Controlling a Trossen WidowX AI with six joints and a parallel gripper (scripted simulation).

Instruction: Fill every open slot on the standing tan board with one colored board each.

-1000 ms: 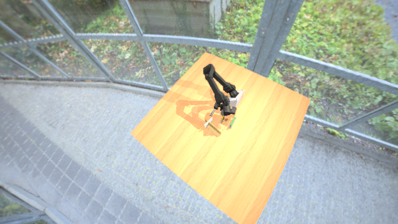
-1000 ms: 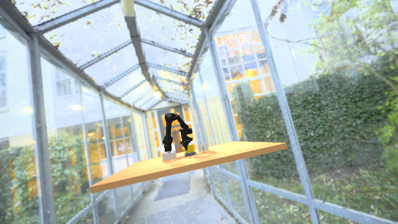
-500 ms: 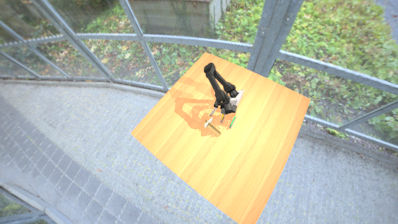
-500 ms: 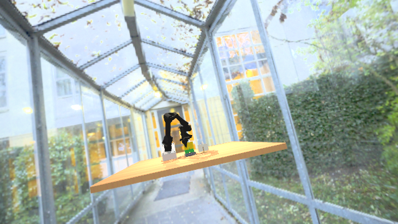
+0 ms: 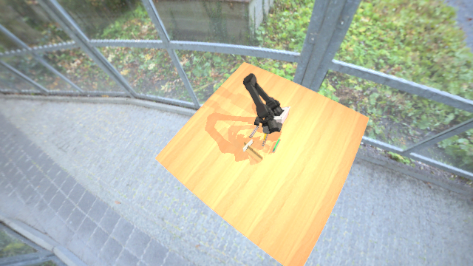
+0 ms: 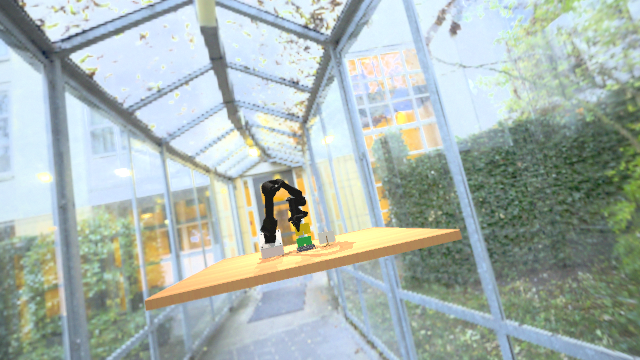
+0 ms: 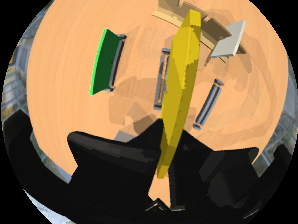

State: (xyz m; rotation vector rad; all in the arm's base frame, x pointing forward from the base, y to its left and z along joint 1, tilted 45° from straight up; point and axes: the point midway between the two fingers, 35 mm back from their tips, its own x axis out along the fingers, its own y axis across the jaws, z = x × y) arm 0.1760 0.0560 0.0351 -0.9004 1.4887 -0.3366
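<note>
My gripper (image 6: 300,228) (image 7: 164,123) is shut on the yellow board (image 5: 264,137) (image 6: 303,229) (image 7: 181,75) and holds it upright, raised above the middle holder (image 5: 264,143) (image 7: 159,82), which is empty. The green board (image 5: 276,145) (image 6: 304,241) (image 7: 104,66) stands in its holder (image 7: 116,65). The tan board (image 5: 256,152) (image 7: 169,13) stands on the table. A white board (image 5: 247,145) (image 6: 324,237) (image 7: 231,44) sits crosswise on it near one end. Open notches show in its top edge in the wrist view. The yellow board's notch is hard to make out and part of the tan board is hidden behind it.
Another empty holder (image 5: 253,131) (image 7: 208,104) stands on the white board's side of the middle one. The arm's pale base (image 5: 284,115) (image 6: 272,250) stands behind the holders. The wooden table (image 5: 288,192) (image 6: 215,285) carries everything.
</note>
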